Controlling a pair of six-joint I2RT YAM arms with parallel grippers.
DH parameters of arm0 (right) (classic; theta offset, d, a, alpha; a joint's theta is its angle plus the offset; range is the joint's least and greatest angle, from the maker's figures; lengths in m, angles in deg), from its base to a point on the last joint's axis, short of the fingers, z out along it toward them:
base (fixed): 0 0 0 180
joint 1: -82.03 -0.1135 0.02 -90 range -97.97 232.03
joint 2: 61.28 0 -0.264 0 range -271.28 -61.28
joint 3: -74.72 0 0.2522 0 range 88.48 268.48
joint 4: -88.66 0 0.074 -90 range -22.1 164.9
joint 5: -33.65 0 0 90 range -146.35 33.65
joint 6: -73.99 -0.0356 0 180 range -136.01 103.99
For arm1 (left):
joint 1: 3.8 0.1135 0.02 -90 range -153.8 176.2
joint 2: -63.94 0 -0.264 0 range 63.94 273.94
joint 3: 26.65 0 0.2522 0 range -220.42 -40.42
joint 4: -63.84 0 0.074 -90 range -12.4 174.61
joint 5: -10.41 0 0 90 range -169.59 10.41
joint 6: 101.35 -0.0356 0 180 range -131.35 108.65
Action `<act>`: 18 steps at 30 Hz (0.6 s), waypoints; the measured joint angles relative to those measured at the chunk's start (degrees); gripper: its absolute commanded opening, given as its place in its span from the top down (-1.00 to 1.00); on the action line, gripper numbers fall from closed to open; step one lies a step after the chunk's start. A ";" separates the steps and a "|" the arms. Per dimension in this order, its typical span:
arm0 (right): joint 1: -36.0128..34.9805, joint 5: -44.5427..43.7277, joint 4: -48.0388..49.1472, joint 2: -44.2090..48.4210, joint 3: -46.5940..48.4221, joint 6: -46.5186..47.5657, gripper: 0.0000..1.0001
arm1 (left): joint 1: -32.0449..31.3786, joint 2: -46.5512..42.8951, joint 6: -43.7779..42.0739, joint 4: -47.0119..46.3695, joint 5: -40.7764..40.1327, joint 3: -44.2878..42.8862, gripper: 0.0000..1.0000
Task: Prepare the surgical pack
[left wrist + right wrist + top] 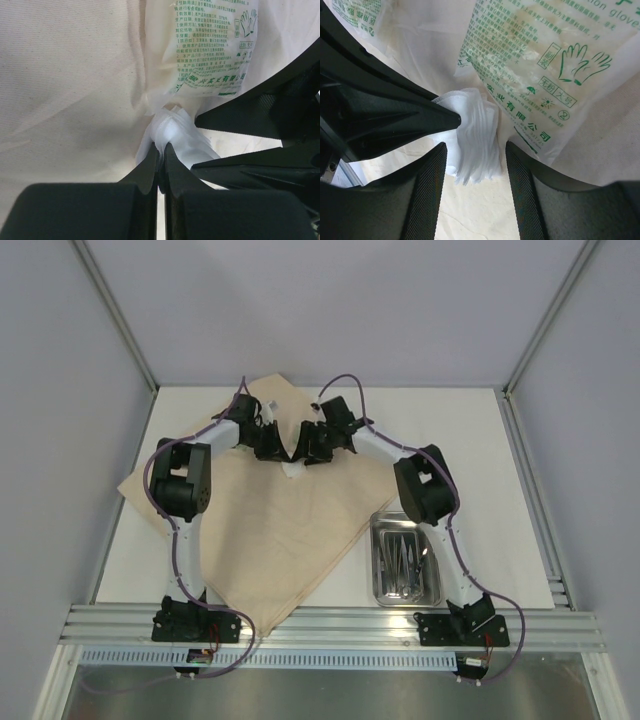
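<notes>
On the white table (480, 440) inside grey walls (330, 300), a tan cloth (250, 540) lies spread at left, where the left gripper (161, 150) pinches white pads (172, 130) beside a green-printed packet (210, 50), the right gripper (476, 145) straddles them with jaws spread, and a steel tray (378, 590) sits at right.

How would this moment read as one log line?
left claw shut on white pads | right claw open around them | glove packet beside | tan cloth beneath

The top camera looks steeply down from high beyond the 6 o'clock edge of the table (470, 440), taking it all in. Both wrist cameras sit very close, facing each other across the same white pads (172, 131) and green-printed packet (210, 50).
</notes>
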 measured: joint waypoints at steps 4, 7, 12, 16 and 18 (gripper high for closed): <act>-0.26 0.74 -0.26 0.00 -0.02 -0.52 0.06 | 0.00 0.00 0.02 0.00 0.00 0.00 1.00; -0.74 1.55 -0.26 -0.09 -0.13 -1.14 0.16 | 0.00 0.00 0.00 0.00 0.00 0.00 1.00; -1.20 3.67 0.20 -1.03 -0.13 -2.23 0.21 | 0.00 0.00 -0.04 0.00 -0.02 0.00 1.00; -1.18 3.67 -0.24 -1.20 -0.13 -2.56 0.47 | 0.00 0.00 -0.11 0.02 -0.09 0.00 1.00; -1.18 3.67 -0.26 -1.40 -0.13 -2.64 0.45 | 0.00 0.00 -0.26 0.02 -0.22 0.00 1.00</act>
